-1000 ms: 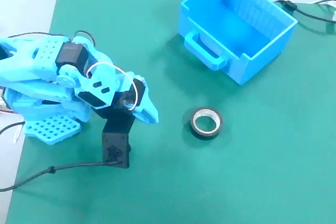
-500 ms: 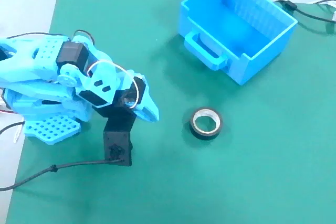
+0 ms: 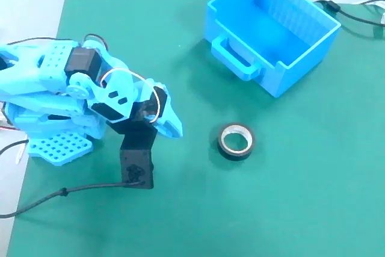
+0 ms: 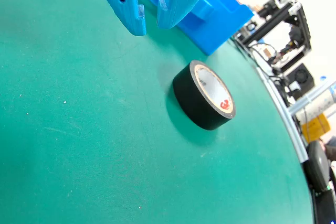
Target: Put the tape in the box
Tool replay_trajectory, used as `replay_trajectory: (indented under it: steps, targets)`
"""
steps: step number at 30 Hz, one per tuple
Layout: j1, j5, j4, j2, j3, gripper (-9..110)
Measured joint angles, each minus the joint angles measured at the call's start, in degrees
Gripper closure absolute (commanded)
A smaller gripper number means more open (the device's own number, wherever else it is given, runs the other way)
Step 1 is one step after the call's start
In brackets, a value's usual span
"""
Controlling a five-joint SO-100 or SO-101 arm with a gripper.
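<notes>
The tape [image 3: 236, 151], a small black roll with a pale inner ring, lies flat on the green mat in the fixed view. It sits below the box [image 3: 278, 80], a bright blue bin with a loop handle facing the roll. My gripper [image 3: 175, 129] is left of the tape, apart from it, pointing toward it. In the wrist view the tape [image 4: 195, 104] lies just beyond the gripper [image 4: 150, 24]. The jaws stand almost together with only a thin slit and nothing between them. Part of the box [image 4: 212, 10] shows behind the fingers.
The green mat [image 3: 301, 209] covers most of the table. The arm's blue base [image 3: 54, 142] stands at the left edge, with a black cable [image 3: 42, 200] trailing over the mat's lower left. More cables [image 3: 355, 16] run behind the box.
The wrist with its black camera block has barely moved. The tape and the box have not moved.
</notes>
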Motion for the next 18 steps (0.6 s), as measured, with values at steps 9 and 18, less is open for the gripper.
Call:
replay_trajectory:
  steps: [9, 18]
  targets:
    - [0.62, -0.18, -1.93, 0.00, 0.00, 101]
    - [1.67, -1.85, -1.85, -0.35, -0.79, 101]
